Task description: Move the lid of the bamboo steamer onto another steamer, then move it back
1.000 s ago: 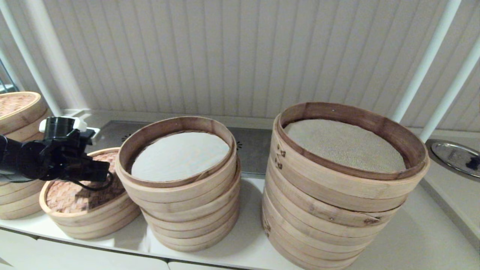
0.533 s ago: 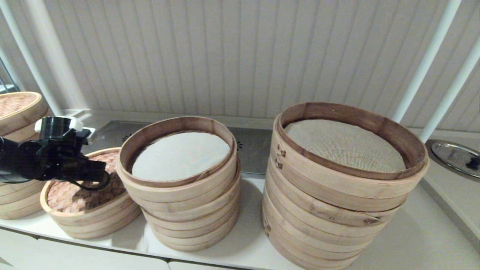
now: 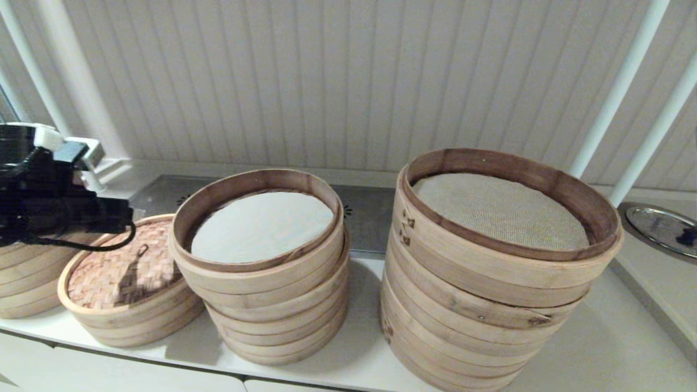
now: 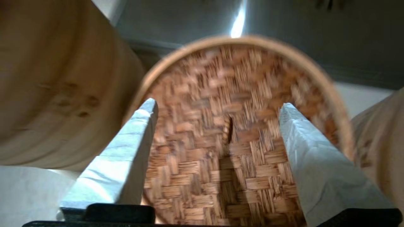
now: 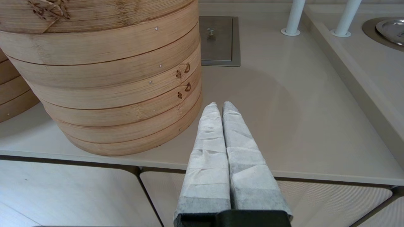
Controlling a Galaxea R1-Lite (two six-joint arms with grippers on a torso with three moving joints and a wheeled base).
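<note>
Left claw (image 4: 217,108) spread – one lid (image 3: 117,272), two open stacks (image 3: 261,218)

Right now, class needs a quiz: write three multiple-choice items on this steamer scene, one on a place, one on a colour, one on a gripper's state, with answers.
1. Where does the bamboo steamer lid sit?
A. on the low steamer at the left
B. on the widest stack
C. on the counter

2. What colour is the liner in the middle stack?
A. beige
B. white
C. black

3. How is the left gripper?
A. shut on the lid's loop
B. shut, empty
C. open, above the lid

Answers: 1 A, its woven top caps the low steamer; 2 B, a smooth white round shows inside; 3 C, both fingers stand apart, either side of the loop.
</note>
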